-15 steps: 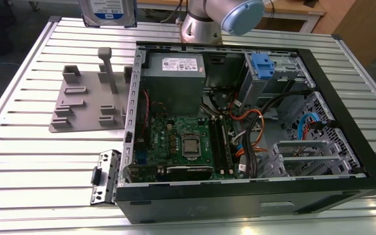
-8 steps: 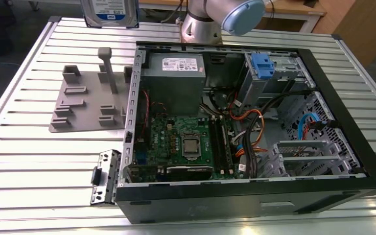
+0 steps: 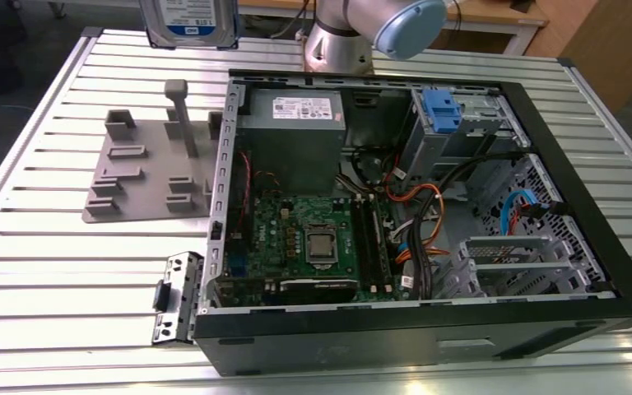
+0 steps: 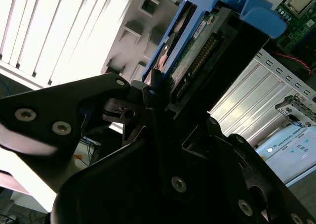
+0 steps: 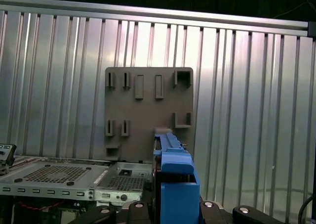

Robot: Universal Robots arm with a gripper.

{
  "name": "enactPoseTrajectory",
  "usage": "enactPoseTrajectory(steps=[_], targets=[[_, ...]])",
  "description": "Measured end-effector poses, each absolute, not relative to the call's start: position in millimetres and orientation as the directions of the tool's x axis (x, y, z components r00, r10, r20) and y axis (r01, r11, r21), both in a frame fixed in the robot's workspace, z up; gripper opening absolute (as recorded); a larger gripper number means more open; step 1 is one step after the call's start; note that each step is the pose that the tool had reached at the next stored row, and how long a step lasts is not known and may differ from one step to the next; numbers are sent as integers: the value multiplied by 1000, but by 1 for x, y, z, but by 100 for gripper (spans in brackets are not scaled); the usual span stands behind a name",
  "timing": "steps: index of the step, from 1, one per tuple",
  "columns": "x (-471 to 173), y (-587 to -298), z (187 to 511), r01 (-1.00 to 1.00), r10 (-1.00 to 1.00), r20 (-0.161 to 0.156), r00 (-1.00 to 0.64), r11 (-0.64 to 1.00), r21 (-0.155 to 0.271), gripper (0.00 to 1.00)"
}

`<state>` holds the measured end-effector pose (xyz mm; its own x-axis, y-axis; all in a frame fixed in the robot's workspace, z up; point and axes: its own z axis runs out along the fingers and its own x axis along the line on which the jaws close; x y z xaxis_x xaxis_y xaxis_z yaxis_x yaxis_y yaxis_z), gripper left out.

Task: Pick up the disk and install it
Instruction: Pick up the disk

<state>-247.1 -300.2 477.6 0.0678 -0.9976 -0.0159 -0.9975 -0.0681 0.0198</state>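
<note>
One end effector (image 4: 173,103), and I read it as clenched on the disk (image 4: 205,33), gripping it at one end so most of the drive sticks out beyond the fingers. In the exterior view the disk hangs high over the tabletop (image 3: 30,271), above the grey fixture plate (image 3: 146,177), beside the open computer case (image 3: 596,247). My worry: held by one end, it could tilt in the grip and snag a cable or the case rim. Silver body, white-and-blue label, bright blue carrier, circuit-board edge showing.
</note>
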Motion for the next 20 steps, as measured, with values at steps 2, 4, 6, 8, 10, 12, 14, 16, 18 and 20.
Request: enactPoseTrajectory(steps=[2,4,6,8,10,12,14,16,18,20], targets=[[-246,-301,478,-997,-998,-16,68,-68,20,36],[-244,-302,478,-997,-998,-16,68,-68,20,36],[-242,-303,478,-997,-998,-16,68,-68,20,36],[-241,-304,478,-997,-998,-16,68,-68,20,36],[-239,-305,478,-997,-998,-16,68,-68,20,36],[-238,-306,478,-997,-998,-16,68,-68,20,36],[-236,-307,478,-997,-998,-16,68,-68,20,36],[-234,-308,478,-997,-998,-16,68,-68,20,36],[-233,-309,478,-997,-998,-16,68,-68,20,36],[-231,-310,478,-997,-998,-16,68,-68,20,36]])
